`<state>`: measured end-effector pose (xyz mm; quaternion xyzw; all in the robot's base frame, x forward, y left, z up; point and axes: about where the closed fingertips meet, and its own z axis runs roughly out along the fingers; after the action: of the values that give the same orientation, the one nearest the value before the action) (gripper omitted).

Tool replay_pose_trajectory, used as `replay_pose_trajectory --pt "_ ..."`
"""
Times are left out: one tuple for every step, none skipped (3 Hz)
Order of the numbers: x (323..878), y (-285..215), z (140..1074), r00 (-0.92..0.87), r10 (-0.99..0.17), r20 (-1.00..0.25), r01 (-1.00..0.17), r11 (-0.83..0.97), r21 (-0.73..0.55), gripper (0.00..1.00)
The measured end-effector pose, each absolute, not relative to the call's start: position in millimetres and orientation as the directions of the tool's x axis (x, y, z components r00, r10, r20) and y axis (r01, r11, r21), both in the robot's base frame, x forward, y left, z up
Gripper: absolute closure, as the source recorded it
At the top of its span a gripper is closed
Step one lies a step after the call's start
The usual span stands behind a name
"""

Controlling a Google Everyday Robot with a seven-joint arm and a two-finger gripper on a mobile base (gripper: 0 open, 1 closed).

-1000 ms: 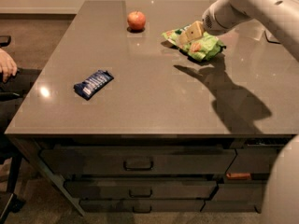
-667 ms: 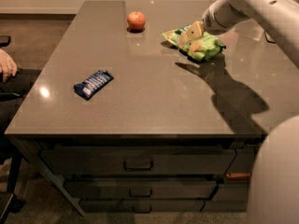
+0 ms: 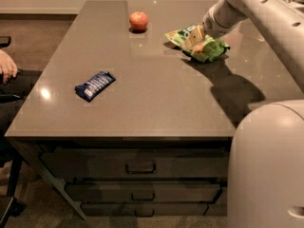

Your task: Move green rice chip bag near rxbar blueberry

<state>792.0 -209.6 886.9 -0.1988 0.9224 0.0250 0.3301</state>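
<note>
Crinkly film slips, so the green rice chip bag, at the far right of the desk, wants a firm pinch and a low carry to the rxbar blueberry, well apart at the near left. The hand rests on the bag's top; whether it has closed on it cannot be told.

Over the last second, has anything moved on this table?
The robot's pale body has come further into view at the lower right. The pincer has moved down a little and begun to close at the green rice chip bag on the table's far right, and the bag has not shifted. The rxbar blueberry and the apple lie where they were.
</note>
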Motion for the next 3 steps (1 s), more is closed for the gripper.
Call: replay_pose_trajectory --pt "792.6 -203.6 885.4 -0.700 -0.373 -0.609 -0.415 0.907 -0.078 0.49" --pt "789.6 -194.6 889.4 -0.679 -0.385 -0.625 -0.441 0.895 -0.071 0.72" --pt "765.3 -172.4 917.6 -0.594 -0.401 -0.698 -0.492 0.867 -0.080 1.00"
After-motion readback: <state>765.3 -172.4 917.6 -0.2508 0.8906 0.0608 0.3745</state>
